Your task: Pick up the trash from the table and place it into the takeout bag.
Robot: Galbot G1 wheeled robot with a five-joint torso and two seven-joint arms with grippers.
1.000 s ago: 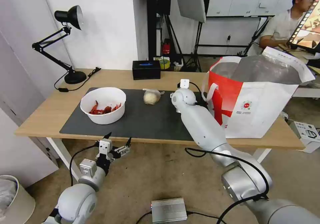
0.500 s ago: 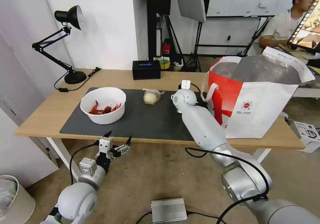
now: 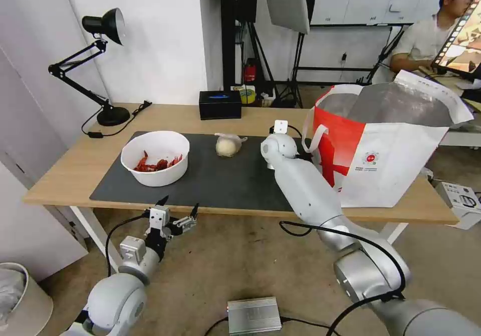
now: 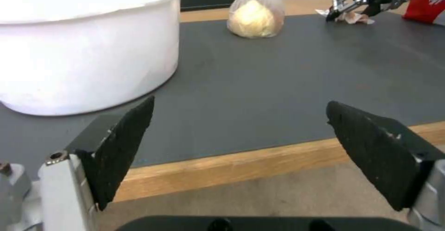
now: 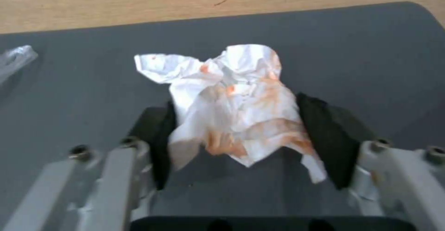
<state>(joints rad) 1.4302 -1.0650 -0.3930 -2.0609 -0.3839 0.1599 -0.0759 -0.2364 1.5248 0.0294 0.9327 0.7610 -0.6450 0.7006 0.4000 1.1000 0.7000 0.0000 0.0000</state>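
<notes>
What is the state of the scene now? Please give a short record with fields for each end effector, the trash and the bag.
right end effector: over the dark mat, fingers closing on the crumpled tissue, which is stained orange
left end effector: open, holding nothing, in front of the table edge
bowl: on the mat, red shells inside
knotted bag: on the mat, untouched
takeout bag: upright on the table's right end, mouth open

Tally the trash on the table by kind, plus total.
White bowl of crayfish shells: 1
Knotted clear bag of white food: 1
Crumpled stained tissue, between the right hand pads on the mat: 1
Total: 3
</notes>
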